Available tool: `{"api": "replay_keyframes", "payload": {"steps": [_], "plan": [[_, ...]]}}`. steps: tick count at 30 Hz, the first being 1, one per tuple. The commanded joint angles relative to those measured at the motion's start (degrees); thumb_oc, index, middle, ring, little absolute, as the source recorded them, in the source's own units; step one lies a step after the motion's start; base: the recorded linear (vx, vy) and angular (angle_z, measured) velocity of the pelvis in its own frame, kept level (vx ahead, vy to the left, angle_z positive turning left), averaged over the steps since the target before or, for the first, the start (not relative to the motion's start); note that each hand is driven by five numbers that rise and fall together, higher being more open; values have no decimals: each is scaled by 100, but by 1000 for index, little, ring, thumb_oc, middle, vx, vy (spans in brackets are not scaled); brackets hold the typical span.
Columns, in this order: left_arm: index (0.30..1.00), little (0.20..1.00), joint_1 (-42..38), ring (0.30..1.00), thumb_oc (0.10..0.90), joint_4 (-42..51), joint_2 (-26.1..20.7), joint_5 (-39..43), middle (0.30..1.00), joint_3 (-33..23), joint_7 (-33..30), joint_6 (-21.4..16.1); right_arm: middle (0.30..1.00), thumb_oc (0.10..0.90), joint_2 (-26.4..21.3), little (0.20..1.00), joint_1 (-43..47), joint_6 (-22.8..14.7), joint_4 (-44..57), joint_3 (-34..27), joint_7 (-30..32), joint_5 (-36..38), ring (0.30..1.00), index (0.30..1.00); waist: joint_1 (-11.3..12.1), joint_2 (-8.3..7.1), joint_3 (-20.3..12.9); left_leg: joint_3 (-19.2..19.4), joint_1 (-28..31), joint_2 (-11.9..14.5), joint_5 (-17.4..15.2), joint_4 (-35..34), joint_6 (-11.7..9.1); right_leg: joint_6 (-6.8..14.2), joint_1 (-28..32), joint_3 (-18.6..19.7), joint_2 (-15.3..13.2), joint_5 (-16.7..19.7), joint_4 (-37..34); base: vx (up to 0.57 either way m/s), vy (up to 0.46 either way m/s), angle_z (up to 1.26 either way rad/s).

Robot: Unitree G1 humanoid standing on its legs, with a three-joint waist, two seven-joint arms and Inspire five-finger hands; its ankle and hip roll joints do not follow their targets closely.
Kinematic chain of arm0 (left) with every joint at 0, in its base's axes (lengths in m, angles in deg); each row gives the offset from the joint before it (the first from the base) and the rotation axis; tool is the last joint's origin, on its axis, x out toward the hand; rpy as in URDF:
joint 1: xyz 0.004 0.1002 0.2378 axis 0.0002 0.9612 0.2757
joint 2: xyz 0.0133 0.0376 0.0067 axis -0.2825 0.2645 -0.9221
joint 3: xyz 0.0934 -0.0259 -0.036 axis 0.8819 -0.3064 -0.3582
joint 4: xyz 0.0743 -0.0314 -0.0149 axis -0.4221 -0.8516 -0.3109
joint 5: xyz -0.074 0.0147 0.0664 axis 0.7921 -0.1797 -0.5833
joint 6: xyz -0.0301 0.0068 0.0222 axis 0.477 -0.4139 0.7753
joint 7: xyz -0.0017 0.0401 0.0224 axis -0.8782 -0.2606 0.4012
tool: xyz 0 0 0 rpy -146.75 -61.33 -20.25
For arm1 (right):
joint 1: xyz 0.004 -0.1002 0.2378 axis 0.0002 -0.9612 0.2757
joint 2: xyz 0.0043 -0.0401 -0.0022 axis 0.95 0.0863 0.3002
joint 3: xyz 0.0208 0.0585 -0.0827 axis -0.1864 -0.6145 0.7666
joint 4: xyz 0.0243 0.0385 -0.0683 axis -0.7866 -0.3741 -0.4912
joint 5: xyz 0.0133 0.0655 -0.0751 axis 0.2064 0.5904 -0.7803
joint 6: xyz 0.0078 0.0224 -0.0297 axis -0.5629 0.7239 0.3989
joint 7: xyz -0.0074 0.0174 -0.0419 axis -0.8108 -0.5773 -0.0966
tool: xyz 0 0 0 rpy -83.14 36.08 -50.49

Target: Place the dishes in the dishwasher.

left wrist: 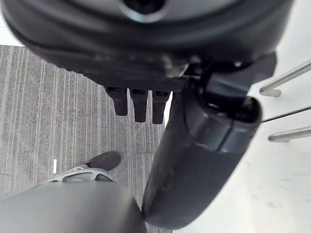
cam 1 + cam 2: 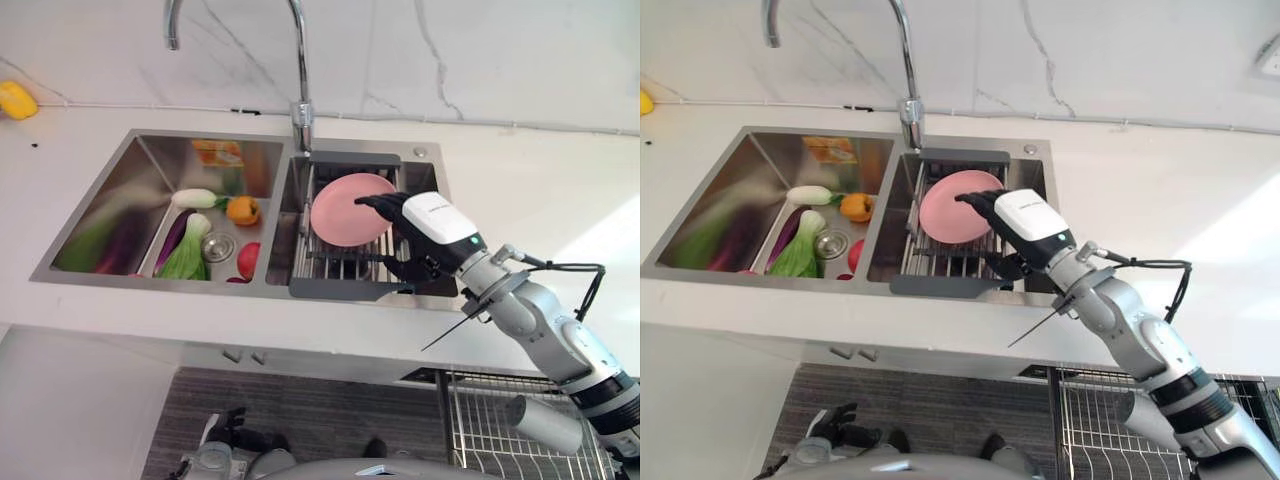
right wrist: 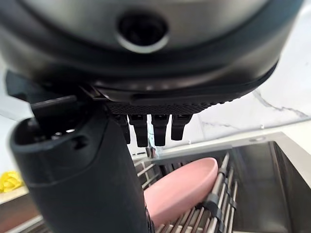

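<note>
Down by the floor, nearest the camera, the left hand (image 1: 146, 104) is being carried low above grey striped flooring (image 1: 43, 111), its short dark fingers hanging loosely and nothing being gripped; a dark shoe (image 1: 103, 160) is being seen on the floor just past its fingertips.

Up at the sink (image 2: 150, 150), the right hand (image 2: 425, 232) is being stretched out over the dish rack (image 2: 345, 262) in the right basin. A pink plate (image 2: 345, 210) is being propped on edge, tilted, in the rack's wires directly ahead of the hand. Dark fingers (image 2: 378, 203) are being laid over the plate's near rim, and the thumb is being held lower down by the rack's front rail. Whether the plate is actually being clasped cannot be told; in the right wrist view the fingers are being seen just above the plate (image 3: 182, 191), with a sliver of space between.

Beyond the hand, on its thumb side, vegetables are being left in the other basin: a bok choy (image 2: 187, 252), a purple aubergine (image 2: 172, 238), an orange pepper (image 2: 243, 210) and a red fruit (image 2: 248, 260). A tall tap (image 2: 300, 90) is being seen behind the rack. Below the table (image 2: 520, 180), under the right forearm, a wire dishwasher rack (image 2: 510, 440) is being shown pulled out.
</note>
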Motion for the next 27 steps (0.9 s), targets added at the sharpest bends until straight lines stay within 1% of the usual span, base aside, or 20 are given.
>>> {"api": "replay_keyframes", "payload": {"steps": [1, 5, 6, 7, 8, 9, 10, 12, 13, 14, 17, 18, 20, 21, 22, 23, 24, 27], "plan": [[900, 900, -176, 900, 800, -177, -178, -205, 900, 233, -125, -3, 900, 800, 264, 900, 840, -28, 191, 56, 414, -539, 900, 900, 139, -304, -100, 14, 13, 146, 185, -18, -229, 756, 70, 271, -642, 353, -200, 19, 9, 4], [900, 900, -195, 900, 800, -108, -118, -156, 900, 318, -162, -13, 900, 800, 550, 900, 1025, 114, -368, 393, 613, -1073, 900, 900, 206, -274, -99, -40, 4, 126, 185, -26, -223, 758, 120, 205, -660, 340, -211, 9, 6, 4], [900, 900, -209, 900, 800, -120, -105, -160, 900, 371, -178, -10, 900, 800, 645, 900, 1175, 210, -550, 539, 722, -1413, 900, 900, 248, -273, -101, -76, 6, 109, 175, -31, -219, 761, 135, 176, -673, 340, -212, 18, 13, 17], [900, 900, -222, 900, 800, -122, -100, -157, 900, 381, -198, -5, 900, 800, 709, 900, 1256, 256, -629, 606, 789, -1564, 900, 900, 255, -267, -93, -86, 2, 101, 174, -31, -216, 762, 141, 165, -680, 338, -210, 13, 9, 19], [900, 900, -225, 900, 800, -123, -101, -156, 900, 372, -200, -5, 900, 800, 725, 900, 1278, 257, -658, 626, 810, -1580, 900, 900, 243, -269, -88, -89, 1, 100, 173, -29, -215, 763, 143, 161, -681, 338, -209, 9, 12, 15], [900, 900, -232, 900, 800, -149, -92, -159, 900, 414, -224, -4, 900, 800, 774, 900, 1412, 340, -850, 752, 924, -1946, 900, 900, 285, -261, -89, -110, -11, 82, 170, -30, -215, 767, 151, 141, -691, 344, -213, 9, 9, 10], [900, 900, -235, 900, 800, -151, -90, -158, 900, 403, -226, -5, 900, 800, 794, 900, 1442, 340, -895, 781, 958, -1965, 900, 900, 272, -262, -86, -112, -12, 81, 170, -29, -214, 768, 152, 139, -692, 345, -214, 26, 15, 6], [900, 900, -263, 900, 800, -170, -70, -159, 900, 440, -256, 17, 900, 800, 881, 900, 1632, 489, -1075, 944, 1031, -2413, 900, 900, 316, -249, -89, -155, -31, 58, 171, -42, -214, 776, 160, 111, -712, 354, -229, 18, 10, 6], [900, 900, -267, 900, 800, -172, -68, -159, 900, 433, -257, 17, 900, 800, 894, 900, 1648, 493, -1096, 960, 1045, -2429, 900, 900, 305, -249, -87, -160, -33, 56, 172, -43, -213, 777, 162, 106, -713, 355, -232, 13, 14, 8], [900, 900, -277, 900, 800, -202, -53, -152, 900, 454, -280, 23, 900, 800, 982, 900, 1703, 574, -1197, 1013, 1093, -2611, 900, 900, 334, -234, -99, -179, -38, 39, 168, -50, -210, 778, 178, 95, -723, 353, -243, 12, 11, 15], [900, 900, -279, 900, 800, -218, -54, -149, 900, 452, -292, 25, 900, 800, 1020, 900, 1761, 602, -1285, 1067, 1099, -2717, 900, 900, 348, -231, -104, -197, -44, 35, 168, -51, -211, 778, 184, 80, -729, 350, -247, 16, 9, 14], [900, 900, -277, 900, 800, -238, -51, -136, 900, 480, -313, 25, 900, 800, 1079, 900, 1909, 745, -1526, 1149, 1173, -2997, 900, 900, 373, -211, -113, -234, -49, 17, 170, -62, -210, 778, 210, 29, -751, 351, -245, 17, 17, 4], [900, 900, -280, 900, 800, -242, -51, -135, 900, 477, -313, 23, 900, 800, 1089, 900, 1921, 748, -1546, 1159, 1185, -3005, 900, 900, 366, -212, -110, -238, -49, 16, 171, -63, -209, 779, 212, 25, -752, 351, -245, 15, 12, 5], [900, 900, -297, 900, 800, -254, -39, -99, 900, 494, -339, 28, 575, 584, 1169, 575, 2022, 886, -1761, 1204, 1249, -3154, 575, 575, 386, -203, -114, -259, -59, -4, 170, -72, -207, 779, 227, 2, -771, 351, -236, 12, 6, 6], [900, 900, -297, 900, 800, -254, -39, -99, 900, 494, -339, 28, 575, 584, 1169, 575, 2022, 886, -1761, 1204, 1249, -3154, 575, 575, 386, -203, -114, -259, -59, -4, 170, -72, -207, 779, 227, 2, -771, 351, -236, 16, 10, 9], [900, 900, -308, 900, 800, -242, -36, -98, 900, 514, -350, 33, 486, 524, 1216, 486, 2064, 962, -1861, 1206, 1281, -3196, 486, 486, 393, -195, -115, -264, -59, -9, 171, -81, -205, 783, 227, -20, -780, 346, -227, 10, 8, 6], [900, 900, -309, 900, 800, -246, -28, -91, 900, 516, -357, 35, 300, 400, 1229, 300, 2066, 1049, -1966, 1185, 1325, -3223, 300, 300, 395, -190, -120, -271, -60, -12, 170, -81, -206, 784, 233, -31, -789, 348, -225, 19, 10, 6], [900, 900, -318, 900, 800, -258, -21, -110, 900, 559, -348, 39, 300, 400, 1221, 300, 2160, 1168, -2133, 1186, 1409, -3420, 300, 300, 400, -182, -134, -298, -61, -21, 167, -91, -204, 788, 264, -62, -801, 344, -228, 32, 4, 4]]}}
